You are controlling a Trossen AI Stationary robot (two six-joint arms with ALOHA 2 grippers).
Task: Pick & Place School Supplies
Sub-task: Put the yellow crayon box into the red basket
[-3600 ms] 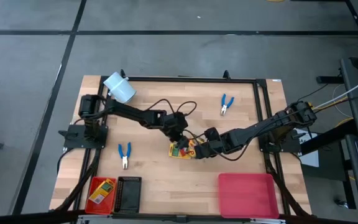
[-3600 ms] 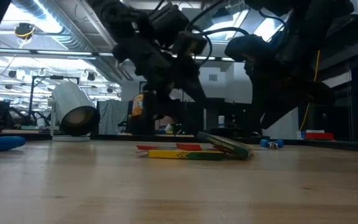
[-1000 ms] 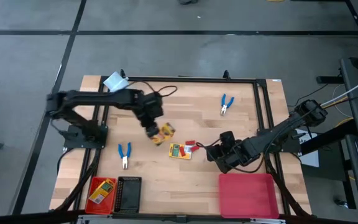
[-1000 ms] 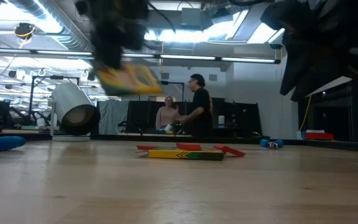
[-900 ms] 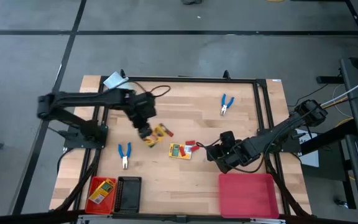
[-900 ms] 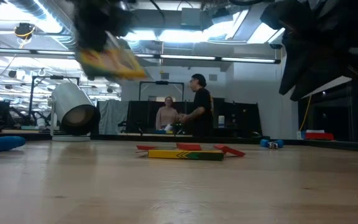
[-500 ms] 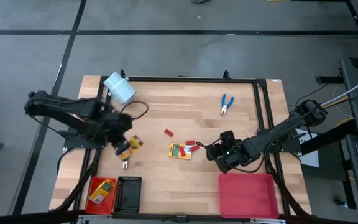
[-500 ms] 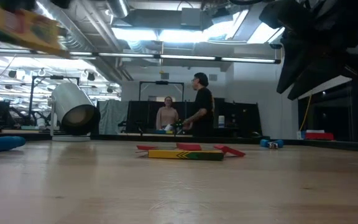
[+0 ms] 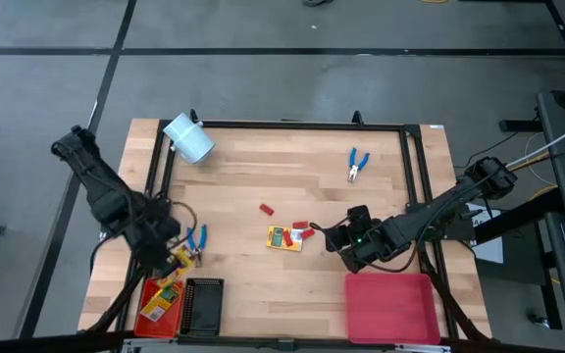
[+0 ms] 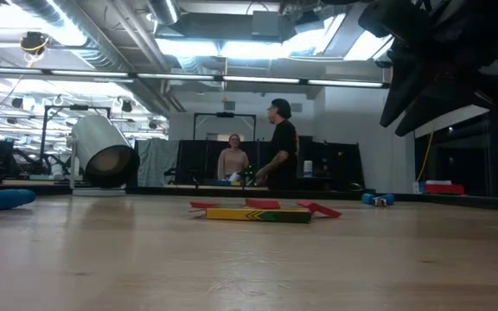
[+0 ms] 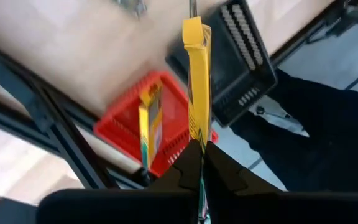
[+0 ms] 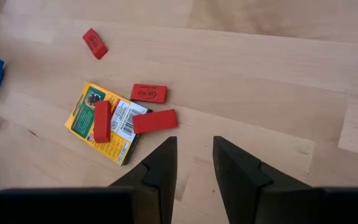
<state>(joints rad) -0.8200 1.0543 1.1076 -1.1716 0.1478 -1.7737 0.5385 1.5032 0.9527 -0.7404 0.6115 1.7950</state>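
Note:
My left gripper (image 9: 168, 253) is shut on a yellow crayon box (image 11: 194, 74), held over the near left corner just above the small red tray (image 9: 147, 306). A second crayon box (image 11: 149, 118) lies tilted in that tray. Another crayon box (image 9: 282, 237) lies flat at the table's middle with red pieces (image 12: 154, 121) on and beside it. One more red piece (image 9: 266, 209) lies apart. My right gripper (image 12: 191, 162) hovers open just right of that box with nothing between its fingers. Blue pliers lie at the left (image 9: 197, 240) and the far right (image 9: 357, 164). My left gripper pinches the crayon box's near end (image 11: 197, 134) between its two fingers, one on each broad face. The fingers slant downward, and the box sticks out past them, seen edge-on. It is lifted clear, above the red tray.
A black tray (image 9: 202, 304) sits beside the small red tray. A large red tray (image 9: 390, 307) lies at the near right. A pale cylinder (image 9: 188, 138) lies on its side at the far left corner. People stand in the room beyond the table (image 10: 271, 147).
My left gripper has swung from the table's middle toward the near left corner, carrying the crayon box clear of the table and rolling its wrist on the way. It now hangs over the small red tray. My right gripper has risen and drawn back a little.

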